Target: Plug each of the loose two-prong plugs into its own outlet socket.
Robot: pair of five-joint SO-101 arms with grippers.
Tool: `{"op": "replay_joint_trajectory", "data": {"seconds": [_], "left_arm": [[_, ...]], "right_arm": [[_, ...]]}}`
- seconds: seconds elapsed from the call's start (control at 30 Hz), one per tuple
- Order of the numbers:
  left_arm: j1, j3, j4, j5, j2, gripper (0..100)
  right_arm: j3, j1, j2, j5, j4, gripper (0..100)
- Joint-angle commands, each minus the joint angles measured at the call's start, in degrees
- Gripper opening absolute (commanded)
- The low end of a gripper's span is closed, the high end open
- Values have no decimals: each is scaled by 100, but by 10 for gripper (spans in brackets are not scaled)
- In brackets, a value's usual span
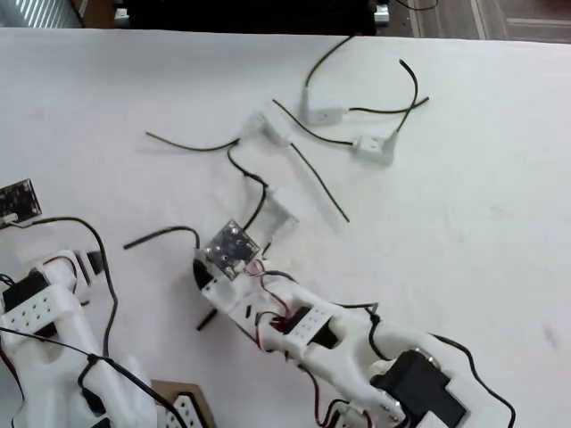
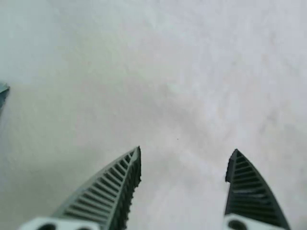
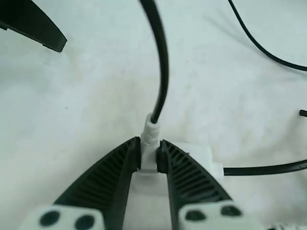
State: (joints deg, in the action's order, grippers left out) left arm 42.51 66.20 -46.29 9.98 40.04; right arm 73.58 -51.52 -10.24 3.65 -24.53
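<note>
My right gripper (image 3: 149,142) is shut on the white neck of a two-prong plug (image 3: 149,128), whose black cord (image 3: 160,62) runs away over the table. A white block (image 3: 195,154) lies just behind the fingers; I cannot tell whether it is a socket. In the high view this arm (image 1: 308,325) comes in from the lower right, with its tip (image 1: 203,270) left of centre. Several white plug and socket pieces with black cords lie farther back: one (image 1: 268,127), another (image 1: 321,114) and a third (image 1: 373,147). My left gripper (image 2: 187,151) hangs open over bare white table.
The left arm (image 1: 45,321) sits at the lower left corner with its own cables. A white piece (image 1: 284,207) lies just beyond the right arm's tip. A loose black cord (image 1: 319,183) crosses the middle. A dark flat piece (image 3: 31,24) shows near the held plug.
</note>
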Motion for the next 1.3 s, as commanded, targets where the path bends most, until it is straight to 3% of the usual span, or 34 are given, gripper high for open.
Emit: {"op": "replay_joint_trajectory", "data": {"seconds": [0.0, 0.17, 0.5, 0.73, 1.03, 1.17, 1.27], "left_arm": [[-75, -18, 97, 0, 110, 282], [-75, -18, 97, 0, 110, 282], [-75, -18, 97, 0, 110, 282], [-75, -18, 97, 0, 110, 282], [-75, -18, 97, 0, 110, 282], [-75, -18, 97, 0, 110, 282], [-75, -18, 97, 0, 110, 282]], "right_arm": [[-193, -4, 48, 105, 40, 17], [-220, -4, -22, 897, 875, 17], [-1363, 57, -171, 923, 3354, 17], [-1899, 989, -163, 941, 3037, 17], [-2066, 2123, 620, 1837, 1464, 19], [-2286, 2255, 1200, 1820, 1209, 25], [-2295, 2105, 1191, 1820, 1235, 108]]}}
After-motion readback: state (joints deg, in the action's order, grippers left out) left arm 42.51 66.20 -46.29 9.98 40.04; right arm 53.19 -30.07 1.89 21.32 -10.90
